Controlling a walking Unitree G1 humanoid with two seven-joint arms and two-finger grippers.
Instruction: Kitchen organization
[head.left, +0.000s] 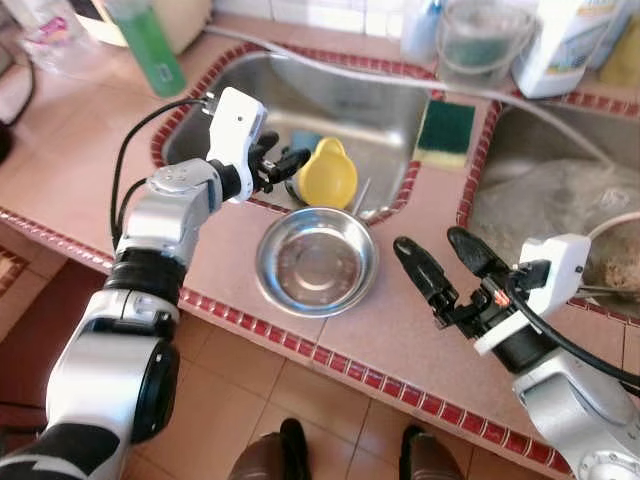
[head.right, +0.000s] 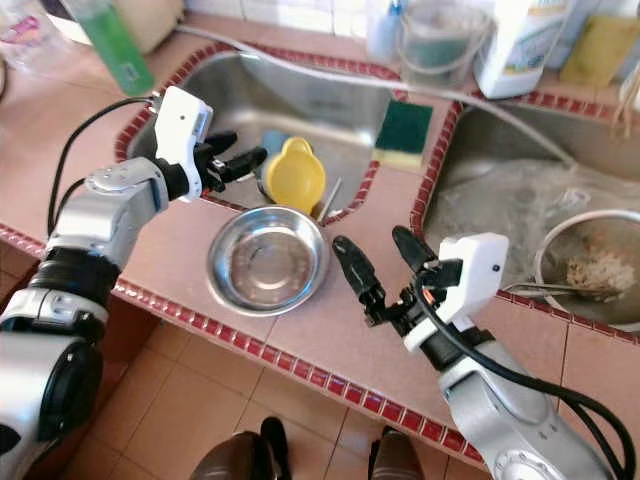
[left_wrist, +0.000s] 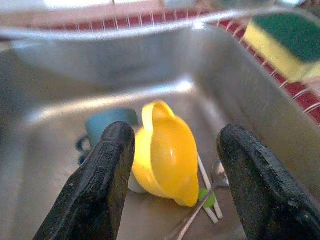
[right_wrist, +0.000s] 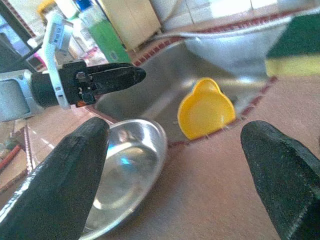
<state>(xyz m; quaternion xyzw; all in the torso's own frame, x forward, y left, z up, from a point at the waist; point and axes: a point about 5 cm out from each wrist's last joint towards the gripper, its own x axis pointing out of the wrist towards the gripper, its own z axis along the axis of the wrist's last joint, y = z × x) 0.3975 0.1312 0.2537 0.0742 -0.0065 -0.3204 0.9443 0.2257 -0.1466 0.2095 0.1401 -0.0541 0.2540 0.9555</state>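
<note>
A yellow cup (head.left: 327, 174) lies in the steel sink (head.left: 350, 95), next to a teal cup (left_wrist: 107, 125) and some cutlery (left_wrist: 210, 190). My left gripper (head.left: 285, 165) hovers at the sink's near rim, open, its fingers (left_wrist: 100, 185) framing the yellow cup (left_wrist: 167, 155) without touching it. A shiny steel bowl (head.left: 316, 261) sits upright on the pink tiled counter just before the sink. My right gripper (head.left: 440, 262) is open above the counter to the right of the bowl (right_wrist: 125, 170), with nothing between its fingers (right_wrist: 65, 185).
A green-and-yellow sponge (head.left: 446, 133) rests on the divider between the sinks. Bottles and a clear tub (head.left: 485, 40) stand behind. The right basin holds a plastic bag (head.left: 560, 200) and a strainer with food (head.right: 590, 265). A green bottle (head.left: 150, 45) stands back left. A person's feet (head.left: 350, 450) stand on the tiled floor.
</note>
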